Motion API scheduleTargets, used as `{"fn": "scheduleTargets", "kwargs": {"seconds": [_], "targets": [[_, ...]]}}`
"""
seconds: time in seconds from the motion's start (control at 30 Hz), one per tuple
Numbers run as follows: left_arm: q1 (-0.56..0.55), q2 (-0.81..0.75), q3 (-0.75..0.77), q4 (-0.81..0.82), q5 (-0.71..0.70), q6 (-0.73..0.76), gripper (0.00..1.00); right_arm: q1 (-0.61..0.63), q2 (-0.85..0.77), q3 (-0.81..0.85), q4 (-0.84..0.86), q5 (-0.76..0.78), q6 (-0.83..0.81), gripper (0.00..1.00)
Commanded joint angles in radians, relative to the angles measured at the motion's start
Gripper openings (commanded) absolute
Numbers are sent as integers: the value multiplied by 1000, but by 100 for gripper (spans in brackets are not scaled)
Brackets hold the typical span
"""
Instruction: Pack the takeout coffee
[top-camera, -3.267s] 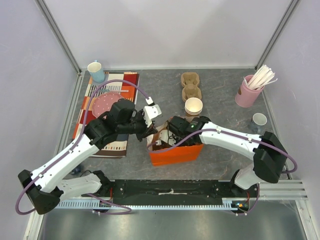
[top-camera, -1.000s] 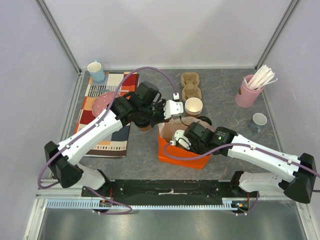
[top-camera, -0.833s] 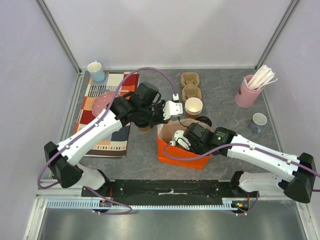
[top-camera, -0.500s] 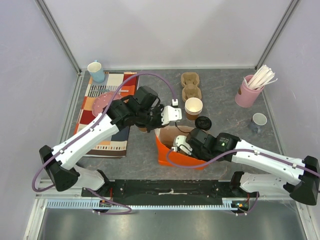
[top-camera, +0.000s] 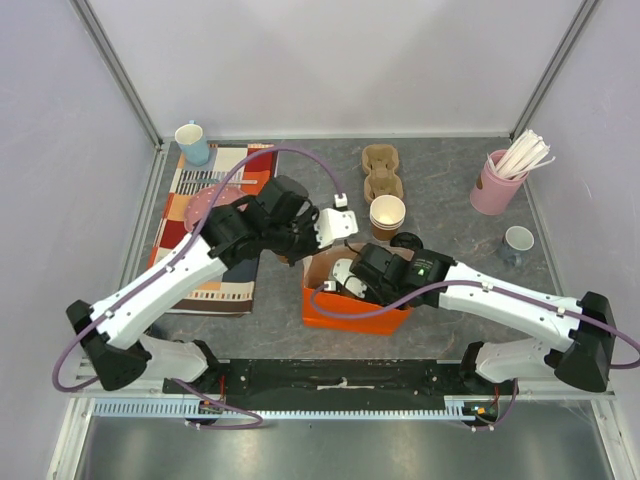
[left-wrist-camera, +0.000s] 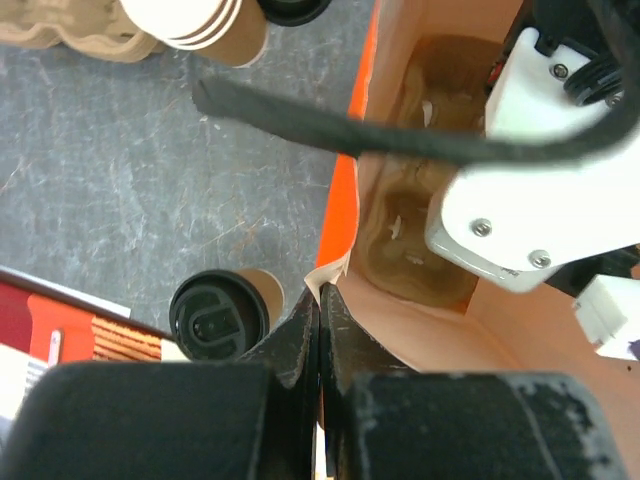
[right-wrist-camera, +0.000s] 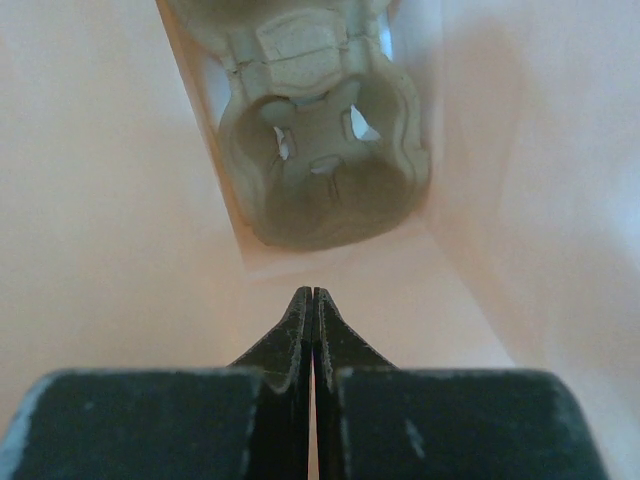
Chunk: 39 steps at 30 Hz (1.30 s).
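The bag (left-wrist-camera: 345, 200) rim pinched by left gripper (left-wrist-camera: 320, 305); right gripper (right-wrist-camera: 312, 300) closed, seemingly empty, inside: we should spread the mouth for takeout coffee (left-wrist-camera: 220, 318).

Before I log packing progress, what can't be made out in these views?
- Takeout coffee: top view, mostly hidden under the left arm.
- Right gripper: right wrist view, shut; unclear whether bag paper is pinched.
- Cup carrier in the bag: right wrist view, far end cut off by top edge.

A robot lab cell: plain white walls (top-camera: 330, 60) in aluminium framing (top-camera: 117, 70) enclose a grey surface (top-camera: 450, 190); the left arm (top-camera: 170, 285) and right arm (top-camera: 500, 300) are bolted to a mounting rail (top-camera: 340, 380).
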Motion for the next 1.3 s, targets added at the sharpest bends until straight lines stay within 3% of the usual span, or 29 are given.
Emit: {"fn": "scheduleTargets", "kwargs": {"seconds": [0.0,0.07,0.1,0.13,0.3,0.5,0.8,1.07,1.27], "targets": [[2,-155,-63,103,-80,-84,2,4,17,121,-1,-5,94,0],[2,-193,-111,133,-91,-114,2,7,16,181,-1,-2,146,2],[2,-224,-125,153,-90,-122,2,9,17,199,-7,-5,171,8],[2,-241,-141,164,-88,-131,2,10,17,216,-16,-5,218,27],[2,-317,-280,320,-152,-111,2,33,22,284,-22,-37,329,55],[2,-347,-369,512,-194,-7,2,40,-3,367,-33,12,488,62],[-58,-428,-461,540,-175,-110,2,47,-50,422,25,160,843,62],[-59,-411,-488,574,-113,-174,2,49,-84,318,99,167,889,62],[-53,-336,-387,422,-97,-320,2,49,-145,322,97,103,891,63]]}}
